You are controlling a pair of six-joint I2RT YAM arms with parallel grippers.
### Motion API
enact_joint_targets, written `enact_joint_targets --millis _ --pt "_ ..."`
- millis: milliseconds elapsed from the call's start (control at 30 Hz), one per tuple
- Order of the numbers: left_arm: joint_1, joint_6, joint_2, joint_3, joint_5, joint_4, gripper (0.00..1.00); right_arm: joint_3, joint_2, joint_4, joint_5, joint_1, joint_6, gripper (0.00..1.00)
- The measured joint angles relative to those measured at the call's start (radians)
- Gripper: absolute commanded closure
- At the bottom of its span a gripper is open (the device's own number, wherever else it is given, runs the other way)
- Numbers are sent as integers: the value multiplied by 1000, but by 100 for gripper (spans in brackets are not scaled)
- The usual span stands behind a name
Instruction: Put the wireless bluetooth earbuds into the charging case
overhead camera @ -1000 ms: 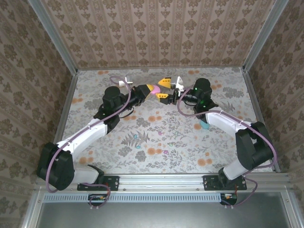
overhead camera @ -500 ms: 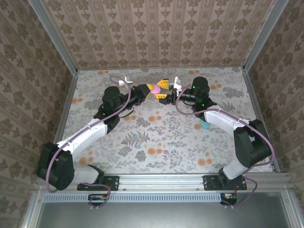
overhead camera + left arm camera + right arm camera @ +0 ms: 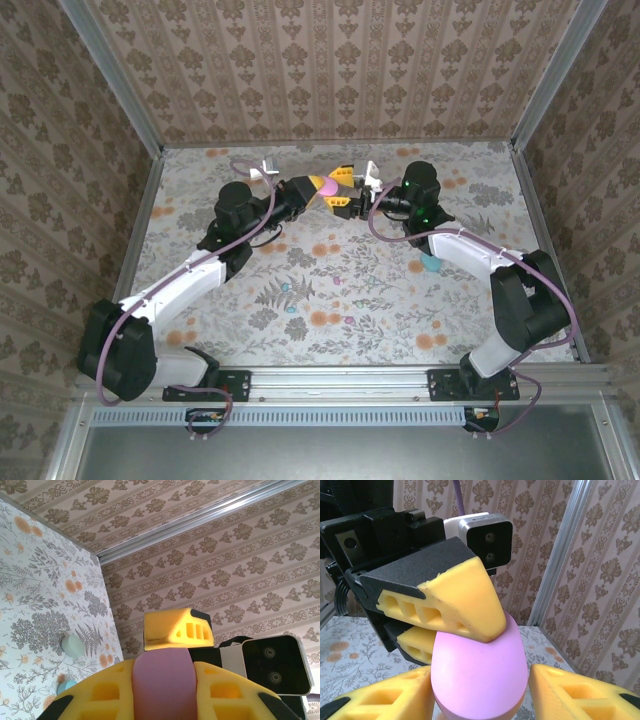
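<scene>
A pink pebble-shaped charging case [image 3: 331,189] is held above the far middle of the floral mat. It looks closed. My left gripper [image 3: 322,186] is shut on it, and its yellow fingers [image 3: 100,695] press both sides of the case [image 3: 164,685]. My right gripper [image 3: 345,193] faces it, open. Its fingers [image 3: 570,690] straddle the case [image 3: 480,675], with a gap on the right side. One left fingertip sits at the case's top edge. I make out no earbuds for certain.
A teal rounded piece [image 3: 430,263] lies on the mat beside the right forearm. The left wrist view shows a pale mint one [image 3: 73,645] and a teal one [image 3: 65,686]; whether they are cases or buds is unclear. Patterned walls [image 3: 330,70] stand close behind.
My right gripper has crept left and farther back, closing in on the pink case. The left gripper has barely moved.
</scene>
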Motion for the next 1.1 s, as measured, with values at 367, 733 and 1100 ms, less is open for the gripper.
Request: enact_joint_targets --millis 367,733,1100 --pt "0 0 0 -1 -11 15 100 -4 0 26 21 5 4 51" --pt "0 0 0 -3 -11 14 100 -19 0 54 31 4 12 45" --pt "0 0 -4 -8 -16 14 100 -40 0 85 50 4 30 44"
